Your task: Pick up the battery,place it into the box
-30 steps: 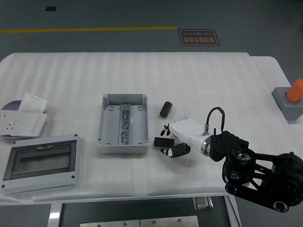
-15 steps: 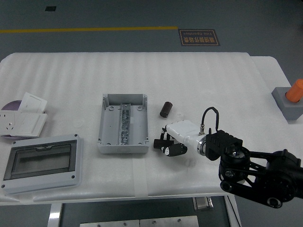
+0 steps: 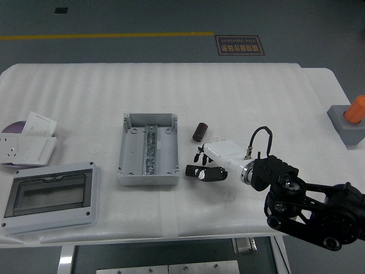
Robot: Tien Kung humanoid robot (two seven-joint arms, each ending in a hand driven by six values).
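1. Small dark cylindrical battery (image 3: 199, 131) lying on the white padded table (image 3: 228, 91), just right of the open grey rectangular plastic box (image 3: 148, 149) and outside it.
2. Right hand (image 3: 212, 162), white-backed with black fingers (image 3: 203, 172), set just below and slightly right of that battery; near it, apart, not touching.
3. Fingers loosely curled toward the box, partly open, nothing held between them.
4. Two batteries, one box with a metal rail down its middle, one grey lid with a clear window (image 3: 50, 196) at the table's near-left.
5. Also at the left edge: two white square plates (image 3: 31, 142) overlapping, one purple disc (image 3: 12, 128) beneath them.
6. At the far right edge: one grey block carrying an orange cylinder (image 3: 357, 108).
7. Black right arm (image 3: 308, 208) entering from the lower right corner, forearm low over the table, wrist pointing left toward the box, a black cable looped above the wrist.
8. Left arm out of view.
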